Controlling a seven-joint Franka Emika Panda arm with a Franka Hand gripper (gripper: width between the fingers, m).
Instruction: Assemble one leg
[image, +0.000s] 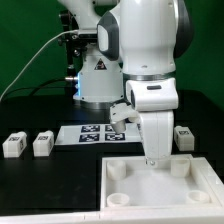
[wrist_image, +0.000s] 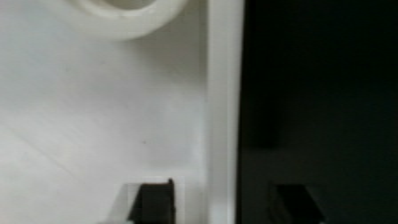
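Observation:
The large white panel lies at the front of the table, with round sockets at its corners. My gripper is down at the panel's far edge. In the wrist view my gripper is open; one dark finger is over the white panel and the other is over the black table, so the jaws straddle the panel's edge without closing on it. A corner socket shows ahead. Two small white tagged legs lie at the exterior view's left, and a third leg at the right.
The marker board lies flat on the black table behind the panel, partly hidden by my arm. The arm's white base and cables stand at the back. A small tagged white piece shows beside my wrist.

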